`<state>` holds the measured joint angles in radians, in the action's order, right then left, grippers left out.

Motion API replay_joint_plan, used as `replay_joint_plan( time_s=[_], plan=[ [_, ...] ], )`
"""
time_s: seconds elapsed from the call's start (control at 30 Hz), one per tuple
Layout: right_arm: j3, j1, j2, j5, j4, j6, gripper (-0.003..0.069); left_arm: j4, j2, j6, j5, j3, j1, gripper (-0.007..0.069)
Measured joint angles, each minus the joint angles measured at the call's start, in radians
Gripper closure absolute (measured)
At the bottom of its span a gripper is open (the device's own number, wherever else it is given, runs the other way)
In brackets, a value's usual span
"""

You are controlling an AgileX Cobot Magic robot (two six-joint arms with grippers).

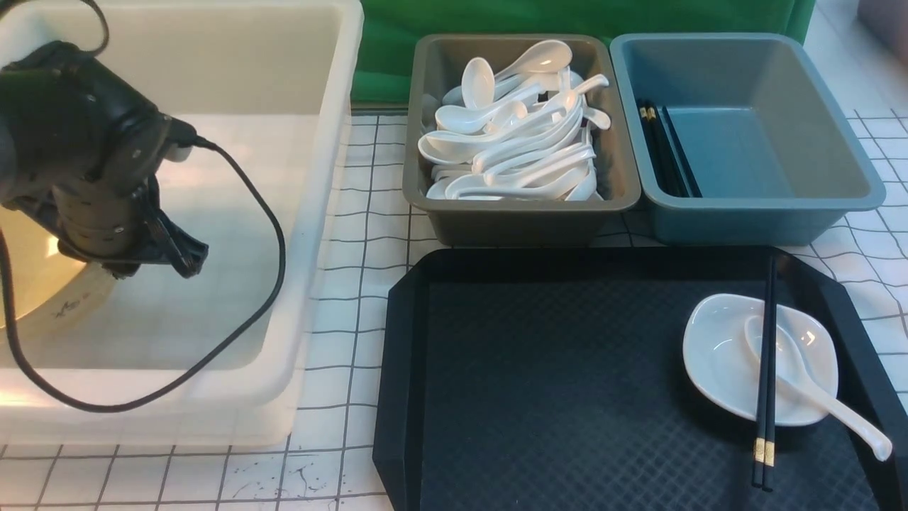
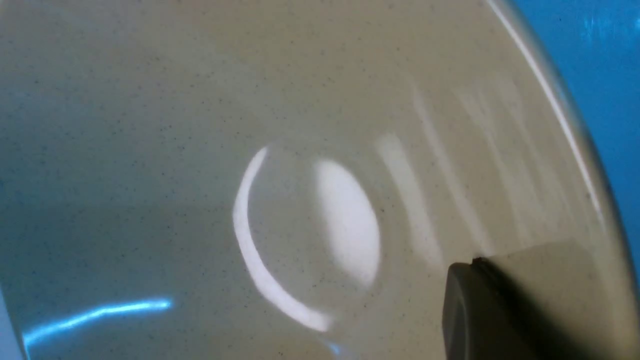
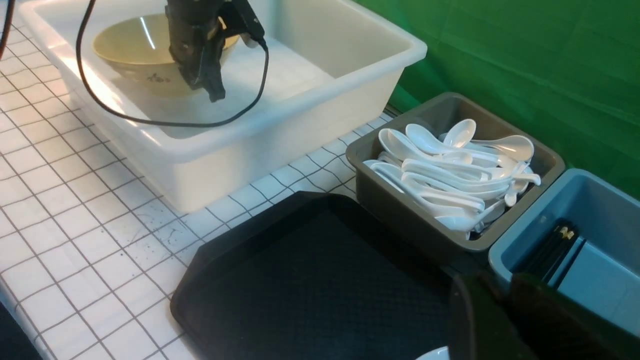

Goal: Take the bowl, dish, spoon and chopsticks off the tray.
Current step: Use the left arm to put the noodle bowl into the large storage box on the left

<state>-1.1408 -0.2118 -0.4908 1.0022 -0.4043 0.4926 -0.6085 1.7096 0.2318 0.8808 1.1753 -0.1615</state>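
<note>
The mustard-yellow bowl [image 1: 42,298] hangs tilted inside the white tub, and my left gripper [image 1: 142,266] is shut on its rim. The left wrist view is filled by the bowl's inside [image 2: 200,150], with one finger [image 2: 480,310] lying against the wall. On the black tray [image 1: 553,369], at its right end, rests the small white dish [image 1: 716,355]. The white spoon [image 1: 837,411] lies in the dish, and the black chopsticks [image 1: 765,426] lie across both. My right gripper [image 3: 500,285] shows only in its wrist view, above the tray's [image 3: 310,290] far right corner, its fingers almost together and holding nothing.
The white tub [image 1: 326,213] stands left of the tray. Behind the tray sit a grey bin [image 1: 511,213] heaped with white spoons and a blue-grey bin [image 1: 752,213] holding black chopsticks [image 1: 663,149]. The left arm's cable loops down inside the tub.
</note>
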Motion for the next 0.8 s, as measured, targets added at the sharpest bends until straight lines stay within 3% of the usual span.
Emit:
replay_joint_plan(
  time_s=[0.1,0.2,0.5,0.8],
  plan=[
    [0.000,0.000,0.000,0.000,0.000,0.002,0.0559,0.040,0.000,0.000,-0.005,0.000,0.015,0.0593],
    [0.000,0.000,0.000,0.000,-0.001,0.003,0.0559,0.058,0.000,0.001,0.001,0.000,0.020,0.0533],
    [0.000,0.000,0.000,0.000,-0.001,0.004,0.0559,0.073,-0.011,0.024,0.001,0.000,0.022,0.0294],
    [0.000,0.000,0.000,-0.001,-0.001,0.007,0.0557,0.126,-0.105,0.069,-0.009,0.000,-0.010,0.0009]
  ],
)
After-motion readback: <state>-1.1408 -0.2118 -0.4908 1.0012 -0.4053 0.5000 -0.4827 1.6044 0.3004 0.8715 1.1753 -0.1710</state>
